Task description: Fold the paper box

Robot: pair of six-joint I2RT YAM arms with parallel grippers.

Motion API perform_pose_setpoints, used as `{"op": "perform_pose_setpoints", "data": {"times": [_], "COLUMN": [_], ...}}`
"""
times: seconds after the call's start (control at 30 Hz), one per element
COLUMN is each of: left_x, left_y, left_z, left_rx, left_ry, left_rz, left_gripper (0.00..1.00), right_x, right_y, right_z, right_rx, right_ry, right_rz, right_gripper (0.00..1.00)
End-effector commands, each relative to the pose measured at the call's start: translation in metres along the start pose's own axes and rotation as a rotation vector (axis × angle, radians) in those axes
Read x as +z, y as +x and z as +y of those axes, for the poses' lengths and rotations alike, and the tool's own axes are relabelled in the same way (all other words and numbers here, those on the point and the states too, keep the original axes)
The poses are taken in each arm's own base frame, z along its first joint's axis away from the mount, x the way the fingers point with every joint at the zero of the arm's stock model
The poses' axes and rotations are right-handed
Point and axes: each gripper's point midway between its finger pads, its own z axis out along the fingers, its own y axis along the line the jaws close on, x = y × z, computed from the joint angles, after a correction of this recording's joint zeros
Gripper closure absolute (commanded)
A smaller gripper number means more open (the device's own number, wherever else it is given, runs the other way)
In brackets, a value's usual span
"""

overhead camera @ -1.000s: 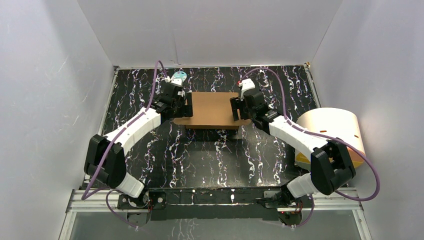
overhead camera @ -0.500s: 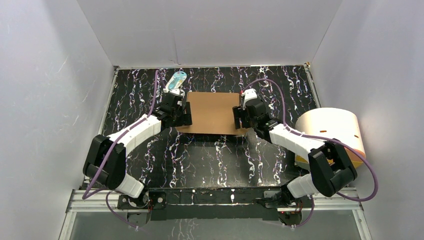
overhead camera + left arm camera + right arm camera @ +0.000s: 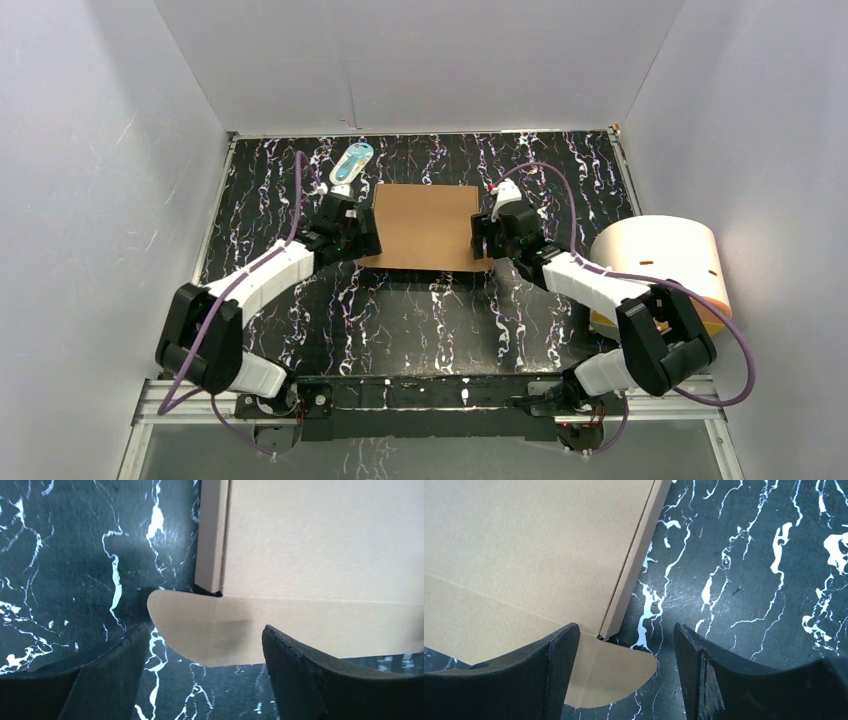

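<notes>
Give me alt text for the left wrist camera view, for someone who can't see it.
A brown paper box rests on a black table veined with white. It fills the upper right of the view, and a rounded flap juts toward the camera. The left tool is open, with one dark finger on each side of the flap, not clamping it.
</notes>
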Motion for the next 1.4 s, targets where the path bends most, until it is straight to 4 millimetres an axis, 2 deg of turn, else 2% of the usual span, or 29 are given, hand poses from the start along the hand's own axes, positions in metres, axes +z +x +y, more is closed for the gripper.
{"op": "perform_pose_setpoints", "data": {"times": [0.0,0.13,0.23,0.43,0.63,0.93,1.17,1.37], "left_x": [-0.034,-0.041,-0.027,0.007,0.029,0.044,0.036,0.014], "left_y": [-0.047,-0.071,-0.077,-0.069,-0.047,-0.006,0.016,0.035], "left_z": [-0.018,-0.017,-0.016,-0.020,-0.011,0.009,0.011,0.021], "left_rx": [-0.138,-0.201,-0.206,-0.197,-0.224,-0.264,-0.283,-0.315], "left_ry": [0.175,0.265,0.277,0.286,0.256,0.184,0.197,0.186], "left_rz": [-0.140,-0.176,-0.144,-0.065,-0.008,0.067,0.104,0.089], "left_gripper": [0.19,0.19,0.19,0.20,0.22,0.29,0.43,0.51], "right_x": [-0.013,-0.016,-0.010,0.006,0.018,0.026,0.021,0.003], "right_y": [-0.047,-0.063,-0.065,-0.054,-0.024,0.023,0.029,0.037], "right_z": [0.004,0.003,0.000,-0.002,-0.004,-0.002,0.012,0.030], "right_rx": [0.097,0.143,0.164,0.185,0.198,0.217,0.215,0.232], "right_ry": [-0.077,-0.129,-0.137,-0.160,-0.163,-0.190,-0.272,-0.375], "right_rz": [-0.153,-0.202,-0.200,-0.159,-0.094,0.006,0.040,0.083], "right_gripper": [0.23,0.23,0.25,0.27,0.33,0.41,0.51,0.54]}}
